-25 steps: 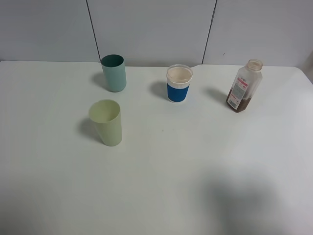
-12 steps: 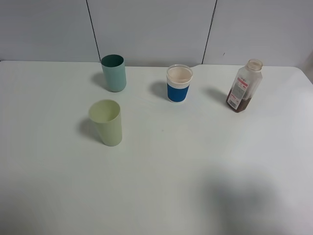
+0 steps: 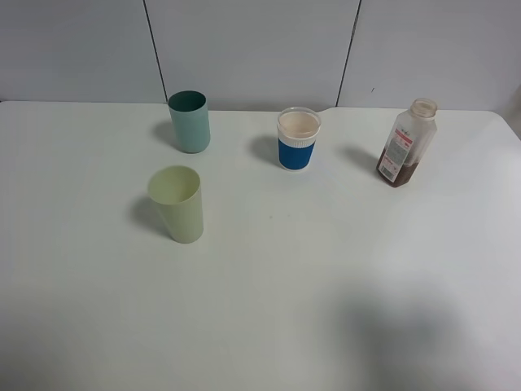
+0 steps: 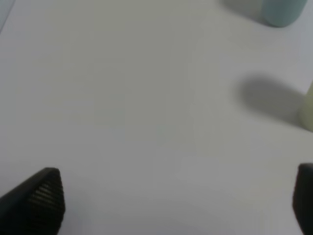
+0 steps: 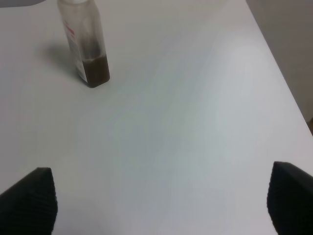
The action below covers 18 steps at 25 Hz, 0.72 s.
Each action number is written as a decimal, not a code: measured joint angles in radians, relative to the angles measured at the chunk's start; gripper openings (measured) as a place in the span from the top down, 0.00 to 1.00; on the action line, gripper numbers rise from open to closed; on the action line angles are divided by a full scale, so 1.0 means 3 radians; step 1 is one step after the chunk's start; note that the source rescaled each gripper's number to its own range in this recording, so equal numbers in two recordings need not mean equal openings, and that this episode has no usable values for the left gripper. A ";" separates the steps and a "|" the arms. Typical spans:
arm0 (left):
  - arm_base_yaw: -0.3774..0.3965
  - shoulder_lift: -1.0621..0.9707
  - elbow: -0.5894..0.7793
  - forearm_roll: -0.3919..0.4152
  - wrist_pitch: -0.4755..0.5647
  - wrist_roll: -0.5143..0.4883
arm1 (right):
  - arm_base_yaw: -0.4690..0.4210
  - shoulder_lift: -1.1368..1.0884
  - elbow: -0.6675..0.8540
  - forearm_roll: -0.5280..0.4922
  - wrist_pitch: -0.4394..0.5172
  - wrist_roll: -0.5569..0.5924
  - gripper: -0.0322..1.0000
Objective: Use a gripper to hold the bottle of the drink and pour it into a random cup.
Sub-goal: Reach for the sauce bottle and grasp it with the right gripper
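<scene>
The bottle (image 3: 405, 143) stands upright and capless at the table's far right, with a little brown drink (image 3: 399, 173) in its bottom. The cup (image 3: 298, 139), white with a blue band, stands left of it at the back centre. Neither gripper appears in the exterior high view. In the right wrist view my right gripper (image 5: 161, 198) is open and empty, its dark fingertips (image 5: 32, 198) spread wide, well short of the bottle (image 5: 85, 44) and its drink (image 5: 96, 68). My left gripper (image 4: 173, 200) is open too, over bare table.
A tall teal cup (image 3: 189, 122) stands at the back left and a pale green cup (image 3: 177, 204) in front of it. Both show at the edge of the left wrist view: teal cup (image 4: 279, 10), green cup (image 4: 308, 107). The table's back edge (image 5: 283, 83) runs close behind the bottle.
</scene>
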 joint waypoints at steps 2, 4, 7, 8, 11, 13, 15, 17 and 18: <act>0.0000 0.0000 0.0000 0.0000 0.0000 0.0000 | 0.0000 0.0000 0.0000 0.0000 0.0000 0.0000 0.12; 0.0000 0.0000 0.0000 0.0018 0.0000 0.0000 | 0.0000 0.0000 0.0000 0.0000 0.0000 0.0000 0.12; 0.0000 0.0000 0.0000 0.0000 0.0003 0.0000 | 0.0000 0.0000 0.0000 0.0000 0.0000 0.0000 0.12; 0.0000 0.0000 0.0000 0.0000 0.0000 0.0000 | 0.0000 0.0000 0.0000 0.0000 0.0000 0.0000 0.12; 0.0000 0.0000 0.0000 0.0000 0.0001 0.0000 | 0.0000 0.0000 0.0000 0.0000 0.0000 0.0000 0.12; 0.0000 0.0000 0.0000 0.0000 0.0001 0.0000 | 0.0000 0.0000 0.0000 0.0000 0.0000 0.0000 0.12; 0.0000 0.0000 0.0000 0.0000 0.0001 0.0000 | 0.0000 0.0000 0.0000 0.0000 -0.0003 0.0000 0.12; 0.0000 0.0000 0.0000 0.0018 0.0001 0.0000 | 0.0000 0.0000 0.0000 0.0000 -0.0003 0.0000 0.12; 0.0000 0.0000 0.0000 0.0018 0.0001 0.0000 | 0.0000 0.0000 0.0000 0.0000 -0.0003 0.0000 0.12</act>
